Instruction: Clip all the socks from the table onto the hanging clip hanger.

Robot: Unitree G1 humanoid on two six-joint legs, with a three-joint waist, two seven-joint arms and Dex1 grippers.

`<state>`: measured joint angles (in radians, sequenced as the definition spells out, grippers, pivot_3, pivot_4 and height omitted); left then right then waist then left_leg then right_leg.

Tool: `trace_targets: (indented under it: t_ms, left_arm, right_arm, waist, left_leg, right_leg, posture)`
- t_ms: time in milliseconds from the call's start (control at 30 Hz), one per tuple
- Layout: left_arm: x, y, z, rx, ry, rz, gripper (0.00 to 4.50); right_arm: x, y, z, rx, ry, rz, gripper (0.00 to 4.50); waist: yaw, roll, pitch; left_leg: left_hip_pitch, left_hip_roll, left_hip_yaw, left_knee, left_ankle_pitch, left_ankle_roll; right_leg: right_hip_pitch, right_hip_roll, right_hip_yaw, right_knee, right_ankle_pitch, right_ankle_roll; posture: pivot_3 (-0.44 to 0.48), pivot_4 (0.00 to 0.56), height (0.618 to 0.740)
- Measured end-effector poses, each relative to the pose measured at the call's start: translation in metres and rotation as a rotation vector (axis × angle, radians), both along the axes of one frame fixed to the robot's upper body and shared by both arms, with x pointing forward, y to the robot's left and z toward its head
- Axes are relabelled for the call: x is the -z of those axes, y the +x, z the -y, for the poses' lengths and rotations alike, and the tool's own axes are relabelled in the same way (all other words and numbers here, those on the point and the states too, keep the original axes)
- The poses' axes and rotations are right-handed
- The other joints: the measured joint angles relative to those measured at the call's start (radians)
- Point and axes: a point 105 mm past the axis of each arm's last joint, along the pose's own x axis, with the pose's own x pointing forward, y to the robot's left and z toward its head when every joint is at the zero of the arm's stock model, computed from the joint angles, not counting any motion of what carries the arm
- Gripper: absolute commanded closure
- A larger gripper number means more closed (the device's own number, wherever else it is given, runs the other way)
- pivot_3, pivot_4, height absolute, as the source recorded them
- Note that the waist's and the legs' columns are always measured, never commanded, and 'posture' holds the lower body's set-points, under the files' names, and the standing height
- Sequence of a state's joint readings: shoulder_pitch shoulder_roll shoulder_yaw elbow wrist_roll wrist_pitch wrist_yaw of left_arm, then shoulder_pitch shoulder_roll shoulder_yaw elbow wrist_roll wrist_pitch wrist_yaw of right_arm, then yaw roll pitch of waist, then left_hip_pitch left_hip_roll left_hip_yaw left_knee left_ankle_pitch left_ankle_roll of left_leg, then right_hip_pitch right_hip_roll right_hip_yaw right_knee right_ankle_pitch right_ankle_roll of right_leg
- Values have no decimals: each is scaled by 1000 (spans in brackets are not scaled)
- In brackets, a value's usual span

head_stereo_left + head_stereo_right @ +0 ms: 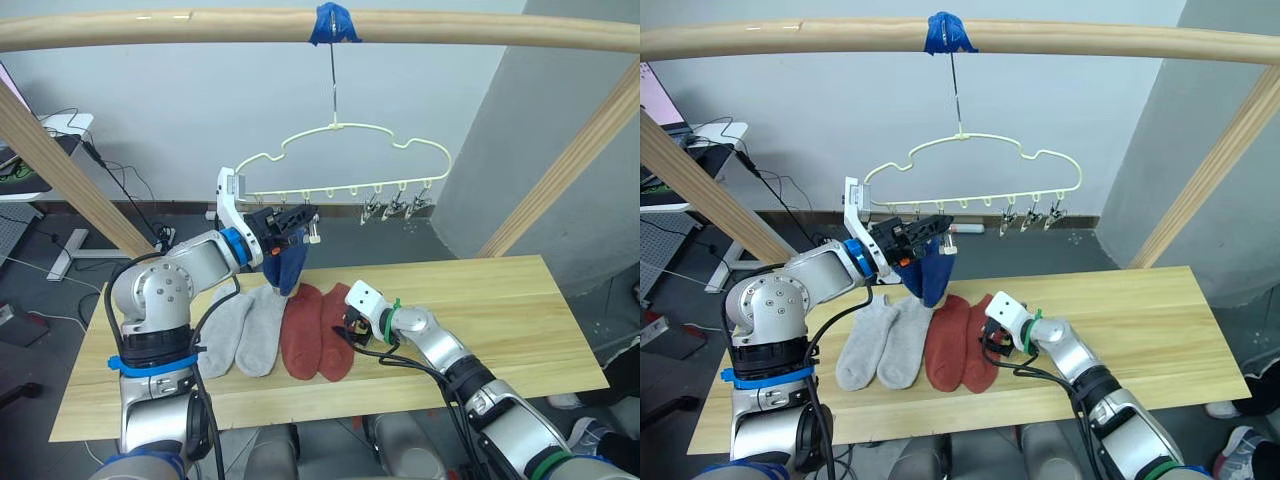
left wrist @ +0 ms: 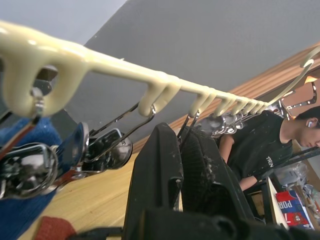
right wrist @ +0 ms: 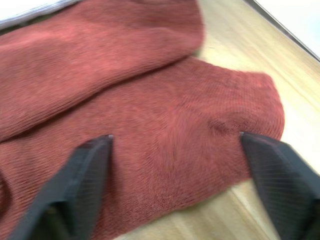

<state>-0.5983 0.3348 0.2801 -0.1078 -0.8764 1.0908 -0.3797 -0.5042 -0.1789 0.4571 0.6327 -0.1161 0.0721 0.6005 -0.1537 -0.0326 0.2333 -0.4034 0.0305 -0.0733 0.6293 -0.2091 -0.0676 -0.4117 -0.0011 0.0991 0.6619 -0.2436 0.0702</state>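
The pale yellow clip hanger (image 1: 345,160) hangs from the wooden pole. A blue sock (image 1: 287,265) dangles from its left clips (image 2: 30,170). My left gripper (image 1: 298,220) is up at that end, beside the blue sock, its fingers (image 2: 155,170) closed around the wire of a neighbouring clip (image 2: 186,125). On the table (image 1: 500,310) lie two light grey socks (image 1: 245,325) and two rust red socks (image 1: 318,332) side by side. My right gripper (image 3: 175,170) is open, low over the cuff end of the right-hand red sock (image 3: 165,130), one finger on each side.
Three unused clips (image 1: 397,208) hang at the hanger's right end. Slanted wooden frame poles (image 1: 560,170) stand at both ends of the table. A person (image 2: 265,145) sits to the right of the table. The right half of the table top is bare wood.
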Motion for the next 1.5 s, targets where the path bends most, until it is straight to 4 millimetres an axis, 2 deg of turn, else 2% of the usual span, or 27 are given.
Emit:
trace_targets:
  t_ms: [133,200,300,467,533,633,800,933,1267,1500]
  left_arm:
    - [1,-2,2,16,-5,-7,4473]
    - [1,-3,3,19,-5,-7,4473]
    - [0,-3,3,18,-8,-4,4473]
    - [1,-3,4,23,-14,-8,4473]
    - [1,-3,5,31,-24,-15,4473]
    - [3,-5,10,53,-49,-36,4473]
    - [3,-5,14,104,-189,-137,4473]
    - [3,-2,15,116,-262,-209,4473]
    - [-1,-2,12,117,-328,-266,4473]
    - [-2,-2,13,119,-328,-268,4473]
  right_arm:
    - [2,-4,4,-16,-13,9,2892]
    - [3,-6,9,-18,-18,9,3465]
    - [2,-9,28,7,-26,9,4463]
    - [-8,-15,63,69,-18,0,4463]
    - [-25,-21,70,78,37,6,4463]
    - [-56,-28,66,37,125,47,4463]
    - [-112,-59,44,-102,317,46,4463]
    - [-139,-66,28,-151,425,69,4463]
    - [-161,-58,25,-131,488,101,4463]
    - [-159,-57,23,-126,494,92,4463]
  waist:
    - [11,0,0]
    - [14,0,0]
    - [18,0,-1]
    - [18,0,-1]
    - [16,0,-1]
    - [10,0,-1]
    - [11,0,-1]
    - [11,-1,0]
    - [12,-1,0]
    - [12,-1,0]
  left_leg:
    - [4,0,0,0,0,0]
    - [4,0,0,0,0,0]
    - [4,-1,0,0,0,0]
    - [3,-1,0,0,0,0]
    - [3,-1,0,-1,0,0]
    - [3,0,0,-1,0,0]
    - [3,0,0,0,0,0]
    - [3,0,0,0,0,0]
    - [1,0,0,-1,0,0]
    - [1,0,0,-1,0,0]
  right_leg:
    - [5,0,0,-1,0,0]
    - [5,0,0,-1,0,0]
    - [5,0,0,-1,0,0]
    - [5,-1,0,-2,0,0]
    - [4,-1,0,-2,0,0]
    - [4,0,0,-2,0,0]
    - [4,0,0,-2,0,0]
    - [4,0,0,-2,0,0]
    - [2,0,0,-4,0,0]
    - [2,0,0,-4,0,0]
  posture:
    - [-98,183,740]
    - [-99,182,740]
    - [-103,180,740]
    - [-118,187,740]
    - [-118,187,740]
    - [-139,193,740]
    - [-158,196,740]
    - [-164,199,740]
    - [-166,199,740]
    - [-164,200,740]
